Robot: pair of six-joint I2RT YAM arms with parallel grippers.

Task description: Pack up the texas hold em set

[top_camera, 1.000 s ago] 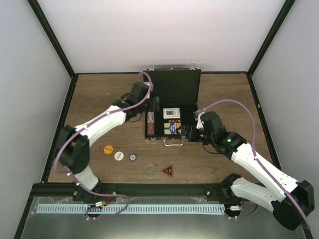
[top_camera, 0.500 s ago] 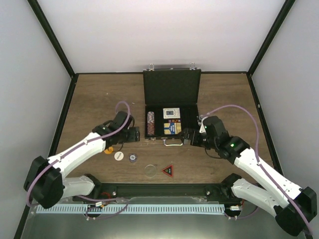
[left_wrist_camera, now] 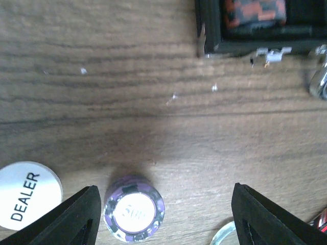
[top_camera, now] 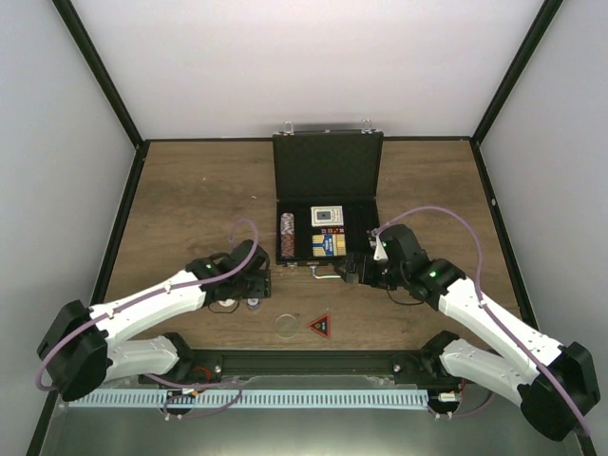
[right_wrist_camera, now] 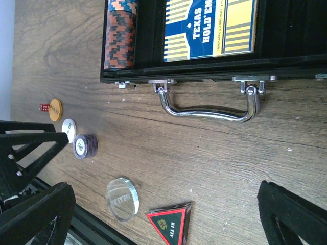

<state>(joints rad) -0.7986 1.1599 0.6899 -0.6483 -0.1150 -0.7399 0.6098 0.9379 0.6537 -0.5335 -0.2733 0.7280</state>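
The blue-and-yellow card deck (right_wrist_camera: pixel 209 25) reads "TEXAS HOLD'EM", the white button (left_wrist_camera: pixel 25 194) reads "DEALER", and the purple chip (left_wrist_camera: pixel 134 208) reads "500". The lettering on the clear disc (right_wrist_camera: pixel 122 199) is too faint to make out; the red-black triangle (right_wrist_camera: pixel 168 224) reads "ALL IN".

The case (top_camera: pixel 328 242) sits mid-table with its long axis running left to right. Its lid stands open at the far side and its silver handle (right_wrist_camera: pixel 209 109) faces the arms. A red-black chip stack (right_wrist_camera: pixel 121 33) lies in the left compartment, with the deck beside it.

The left tool (left_wrist_camera: pixel 162 204) hangs over the purple chip with its fingers apart; the chip is nearer one finger and touches neither. The white button lies just outside that finger. The right tool (right_wrist_camera: pixel 163 196) is spread wide just in front of the handle and holds nothing.

An orange button (right_wrist_camera: pixel 54 109) and red dice (right_wrist_camera: pixel 44 107) lie close together near the white button. The table (top_camera: pixel 190 190) shows broad bare wood on either side of the case.
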